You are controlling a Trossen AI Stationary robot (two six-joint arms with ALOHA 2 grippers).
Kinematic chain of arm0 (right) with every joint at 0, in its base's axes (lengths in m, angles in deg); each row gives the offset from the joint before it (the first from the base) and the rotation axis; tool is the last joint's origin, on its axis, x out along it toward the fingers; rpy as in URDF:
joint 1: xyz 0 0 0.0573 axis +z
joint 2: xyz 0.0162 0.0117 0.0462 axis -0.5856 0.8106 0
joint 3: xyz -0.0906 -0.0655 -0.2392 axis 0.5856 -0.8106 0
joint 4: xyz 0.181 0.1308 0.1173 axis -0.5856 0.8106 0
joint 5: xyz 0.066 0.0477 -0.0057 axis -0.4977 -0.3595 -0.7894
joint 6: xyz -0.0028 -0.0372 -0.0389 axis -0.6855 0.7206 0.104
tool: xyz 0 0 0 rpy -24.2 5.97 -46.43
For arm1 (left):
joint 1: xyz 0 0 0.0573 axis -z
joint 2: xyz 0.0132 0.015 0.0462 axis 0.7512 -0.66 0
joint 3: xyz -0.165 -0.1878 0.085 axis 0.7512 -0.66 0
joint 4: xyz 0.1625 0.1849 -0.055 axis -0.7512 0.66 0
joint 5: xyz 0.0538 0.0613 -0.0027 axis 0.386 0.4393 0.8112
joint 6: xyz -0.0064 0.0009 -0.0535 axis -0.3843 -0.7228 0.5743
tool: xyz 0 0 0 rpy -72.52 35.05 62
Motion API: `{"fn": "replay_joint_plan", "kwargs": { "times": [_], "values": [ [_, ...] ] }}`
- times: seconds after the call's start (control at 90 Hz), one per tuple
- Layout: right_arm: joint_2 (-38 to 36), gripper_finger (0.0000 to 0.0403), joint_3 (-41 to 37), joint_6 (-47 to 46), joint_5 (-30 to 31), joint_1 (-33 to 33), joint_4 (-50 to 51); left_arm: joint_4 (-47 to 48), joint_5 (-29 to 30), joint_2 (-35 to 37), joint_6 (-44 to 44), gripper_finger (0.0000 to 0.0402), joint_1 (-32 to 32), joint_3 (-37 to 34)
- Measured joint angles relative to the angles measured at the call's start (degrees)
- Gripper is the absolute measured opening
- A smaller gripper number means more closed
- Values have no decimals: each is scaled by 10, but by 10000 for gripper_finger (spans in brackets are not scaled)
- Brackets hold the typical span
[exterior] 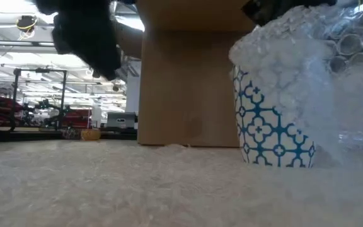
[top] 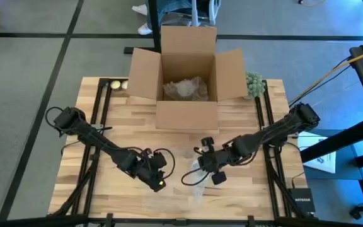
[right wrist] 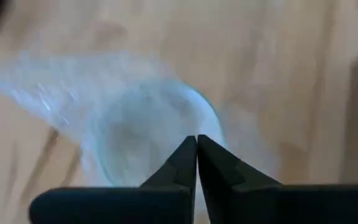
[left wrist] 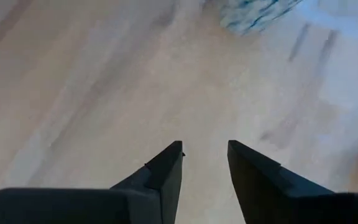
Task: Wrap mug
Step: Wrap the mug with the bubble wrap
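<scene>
A white mug with a blue pattern [exterior: 273,135] stands upright on the wooden table, with clear bubble wrap [exterior: 307,63] draped over its top and far side. In the high view, mug and wrap [top: 197,178] sit at the table's near middle. My right gripper [right wrist: 196,142] is shut at the wrapped mug mouth [right wrist: 148,134]. My left gripper [left wrist: 205,155] is open over bare wood to the mug's left [top: 158,180], with nothing between its fingers. The mug's edge [left wrist: 253,15] shows ahead of it. My right gripper is shut at the bubble wrap over the mug's rim [right wrist: 207,124], coming slanting down from the table's right side. The shut fingertips hide what, if anything, is between them, so I cannot tell whether they hold no wrap, one layer or several. The wrap stands up over the mug, which rests on the table.
An open cardboard box [top: 188,69] with crumpled wrap inside stands at the table's far middle, behind the mug. A greenish bundle [top: 253,85] lies to its right and small round objects [top: 115,84] to its left. Bare wood [top: 106,189] lies at the near left.
</scene>
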Motion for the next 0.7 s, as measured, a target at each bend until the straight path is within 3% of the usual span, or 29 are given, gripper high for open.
{"fn": "replay_joint_plan", "kwargs": {
  "times": [0.178,0.456,0.7],
  "values": [
    [-82,1,-64,-52,8,11,10,40,2,0,92,113,24,-14],
    [-252,1,-245,-161,68,44,-109,21,10,-1,232,113,47,-83],
    [-273,1,-357,-176,79,47,-213,-164,-23,-41,218,113,44,-153]
  ]
}}
